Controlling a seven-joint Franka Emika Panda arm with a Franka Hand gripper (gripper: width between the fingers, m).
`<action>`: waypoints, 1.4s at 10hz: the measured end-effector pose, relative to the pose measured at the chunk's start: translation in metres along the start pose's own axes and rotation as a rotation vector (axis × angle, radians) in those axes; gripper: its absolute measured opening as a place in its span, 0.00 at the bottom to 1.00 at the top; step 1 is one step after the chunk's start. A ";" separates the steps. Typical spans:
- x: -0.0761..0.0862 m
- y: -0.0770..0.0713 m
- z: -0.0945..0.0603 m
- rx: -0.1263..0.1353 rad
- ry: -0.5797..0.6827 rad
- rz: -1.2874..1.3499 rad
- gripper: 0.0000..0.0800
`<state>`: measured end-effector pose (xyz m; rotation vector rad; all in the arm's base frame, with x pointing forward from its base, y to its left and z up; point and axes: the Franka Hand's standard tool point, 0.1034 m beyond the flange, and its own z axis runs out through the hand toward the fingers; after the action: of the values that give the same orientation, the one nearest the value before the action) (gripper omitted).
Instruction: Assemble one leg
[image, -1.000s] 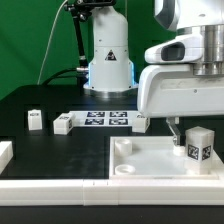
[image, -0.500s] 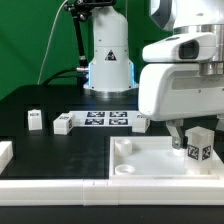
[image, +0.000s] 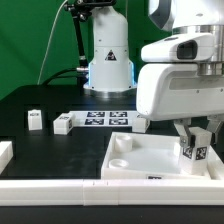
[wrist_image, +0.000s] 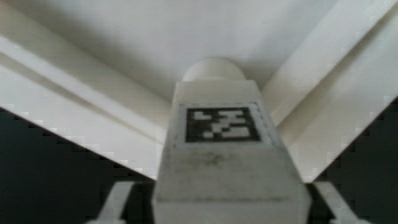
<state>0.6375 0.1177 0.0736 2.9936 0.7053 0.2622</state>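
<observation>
At lower right, the gripper (image: 197, 133) clamps the leg (image: 196, 148) upright, apparently aligning it over the tabletop (image: 145, 160) corner.

The leg (image: 197, 146) is seen as smooth, matt white plastic, with a printed black-and-white paper-like tag on its side; the same finish shows in the wrist view (wrist_image: 221, 150). The large square piece (image: 150, 163) is moulded of smooth white plastic with a faint sheen. The tabletop (image: 40, 145) is covered in dull matt black. The arm's casing (image: 180, 85) looks glossy white plastic.
</observation>
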 end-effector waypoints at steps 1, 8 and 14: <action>0.000 0.000 0.000 0.001 0.000 0.099 0.36; -0.003 -0.001 0.001 -0.001 -0.009 0.910 0.36; -0.021 0.025 0.001 -0.081 -0.021 1.270 0.38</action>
<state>0.6305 0.0861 0.0715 2.8557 -1.2311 0.2614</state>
